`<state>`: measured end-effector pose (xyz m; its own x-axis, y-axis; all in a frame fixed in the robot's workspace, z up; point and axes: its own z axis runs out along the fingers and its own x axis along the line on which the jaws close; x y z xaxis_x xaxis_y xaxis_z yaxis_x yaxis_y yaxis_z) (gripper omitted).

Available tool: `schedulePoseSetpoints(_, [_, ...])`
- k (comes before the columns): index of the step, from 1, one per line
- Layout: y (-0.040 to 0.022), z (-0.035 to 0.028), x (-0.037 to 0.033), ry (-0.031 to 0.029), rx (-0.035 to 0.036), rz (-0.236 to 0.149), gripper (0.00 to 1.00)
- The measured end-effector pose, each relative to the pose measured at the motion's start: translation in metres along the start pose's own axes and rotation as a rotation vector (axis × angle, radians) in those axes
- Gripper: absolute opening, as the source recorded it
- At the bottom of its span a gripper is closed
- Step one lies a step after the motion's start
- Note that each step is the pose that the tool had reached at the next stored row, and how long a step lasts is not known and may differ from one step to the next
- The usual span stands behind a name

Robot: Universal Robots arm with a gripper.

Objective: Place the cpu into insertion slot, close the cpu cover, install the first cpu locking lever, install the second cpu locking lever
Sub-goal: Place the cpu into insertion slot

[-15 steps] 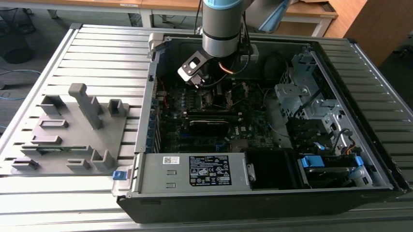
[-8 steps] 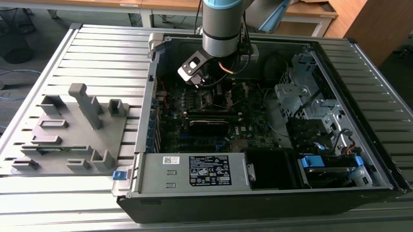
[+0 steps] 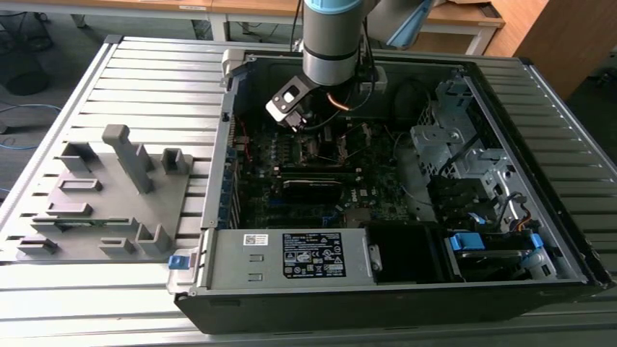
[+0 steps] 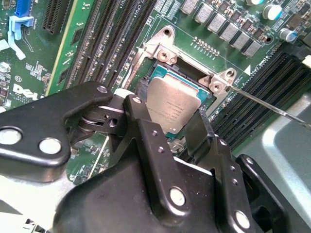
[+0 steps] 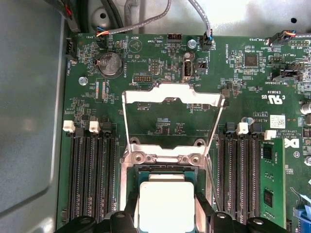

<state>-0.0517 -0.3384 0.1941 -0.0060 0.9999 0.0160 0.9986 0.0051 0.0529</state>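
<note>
Cpu (image 4: 173, 104) is pinched by two opposite edges in my gripper (image 4: 167, 114), which is part open, closed on it at the slot (image 5: 146, 174); seated or just above, I cannot tell. Cover (image 5: 170, 93) stands open. Light, stiff and slick, I judge, and fragile underneath, so edges only.

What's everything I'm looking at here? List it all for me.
table: one, grey, slatted
computer case: one, black and grey, open, on the table
fixture tray: one, grey, on the case's exterior-view left
power supply: one, grey, inside the case
motherboard: one, green, inside the case
memory slots: several, black, flanking the socket
insertion slot: one, black, under the cpu
cpu cover: one, silvery, raised open
cpu: one, grey, over the slot
arm: one, grey-blue, above the case
gripper: one, black, part open, closed on the cpu
</note>
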Motion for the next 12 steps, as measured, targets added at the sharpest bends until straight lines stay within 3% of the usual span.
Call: schedulePoseSetpoints(12, [0.0001,0.0008,0.0000,0.0000,-0.0001,0.002,0.54])
